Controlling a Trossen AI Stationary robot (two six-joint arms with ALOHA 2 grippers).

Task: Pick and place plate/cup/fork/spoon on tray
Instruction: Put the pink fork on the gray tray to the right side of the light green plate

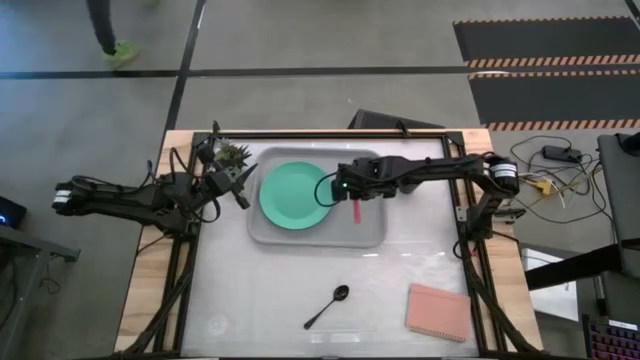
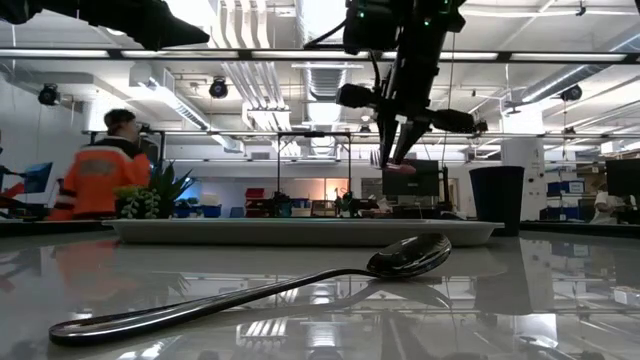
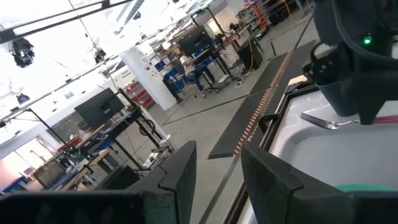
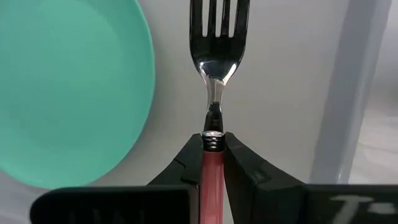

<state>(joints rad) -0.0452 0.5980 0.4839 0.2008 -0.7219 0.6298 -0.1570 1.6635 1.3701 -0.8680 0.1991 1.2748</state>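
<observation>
The light-grey tray (image 1: pixel 370 232) lies at the table's far middle, with the mint-green plate (image 1: pixel 297 195) flat in its left half. My right gripper (image 1: pixel 352 192) hangs over the tray just right of the plate and is shut on the fork (image 4: pixel 214 43), which has silver tines and a pink handle. The dark cup (image 2: pixel 497 198) stands by the tray's right end in the low view; my right arm hides it from above. The silver spoon (image 1: pixel 327 306) lies on the table near the front. My left gripper (image 1: pixel 238 192) is open and empty at the tray's left edge. My right gripper pinches the fork between its two fingers at the top of the pink handle (image 4: pixel 212 155), just behind the metal neck. The tines (image 4: pixel 219 15) reach out past the fingertips, and the handle runs back between the fingers. The fork is lifted clear above the tray floor, beside the plate.
A small potted plant (image 1: pixel 232 155) stands at the tray's far left corner, close to my left gripper. A pink rectangular pad (image 1: pixel 438 311) lies at the near right of the table. A person in an orange jacket (image 2: pixel 98 180) stands in the room behind.
</observation>
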